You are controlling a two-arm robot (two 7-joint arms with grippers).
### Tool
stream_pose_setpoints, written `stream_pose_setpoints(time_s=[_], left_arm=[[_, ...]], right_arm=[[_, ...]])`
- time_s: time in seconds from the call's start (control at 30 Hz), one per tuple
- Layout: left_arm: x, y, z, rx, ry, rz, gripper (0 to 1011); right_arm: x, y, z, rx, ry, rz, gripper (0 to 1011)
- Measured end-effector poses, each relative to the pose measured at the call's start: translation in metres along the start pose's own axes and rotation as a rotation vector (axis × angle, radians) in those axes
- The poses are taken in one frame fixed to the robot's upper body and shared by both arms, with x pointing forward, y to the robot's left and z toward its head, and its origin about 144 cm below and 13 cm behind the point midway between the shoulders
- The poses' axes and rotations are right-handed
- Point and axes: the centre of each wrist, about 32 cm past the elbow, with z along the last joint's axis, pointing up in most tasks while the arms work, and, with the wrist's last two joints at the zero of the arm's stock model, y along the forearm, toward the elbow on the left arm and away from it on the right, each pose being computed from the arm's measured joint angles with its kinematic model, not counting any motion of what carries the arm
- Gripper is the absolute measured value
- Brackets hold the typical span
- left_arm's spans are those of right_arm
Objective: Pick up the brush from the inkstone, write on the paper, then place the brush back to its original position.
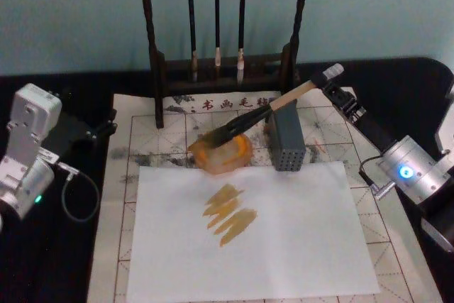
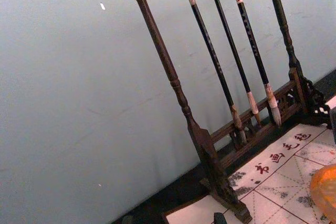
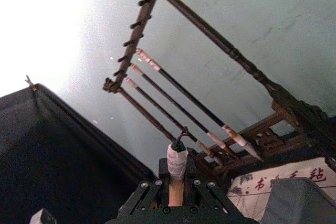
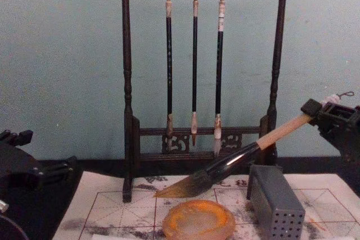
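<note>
The left hand (image 1: 96, 130) sits parked at the left of the dark desk (image 1: 64, 267), well apart from the work; it is open. Ochre strokes already mark the plain white sheet (image 1: 298, 246) on the beige red-gridded paper (image 1: 122, 196), but taking the brush there to write seems the step in hand. Just beyond lies the round orange-brown inkstone (image 1: 242, 152). The thick pale-handled brush (image 1: 277, 106) hangs its dark bristles over it, its long axis climbing rightward past the grey perforated block (image 1: 287, 143) to the right hand (image 1: 332, 84), clamped on its whitish end.

grey block (image 1: 286, 140) just rt of inkstone (image 1: 224, 158), rack (image 1: 150, 40) close behind (tall); room abv white sheet (image 1: 284, 246) open.
</note>
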Motion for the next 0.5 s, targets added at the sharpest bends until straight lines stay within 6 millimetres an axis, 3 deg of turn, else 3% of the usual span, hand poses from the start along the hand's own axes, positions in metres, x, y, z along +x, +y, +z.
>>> stream_pose_setpoints(time_s=[0.5], left_arm=[[0.0,0.0,0.0,0.0,0.0,0.0,1001]], right_arm=[[-0.012,-0.018,0.017,-0.115,-0.065,0.035,182]])
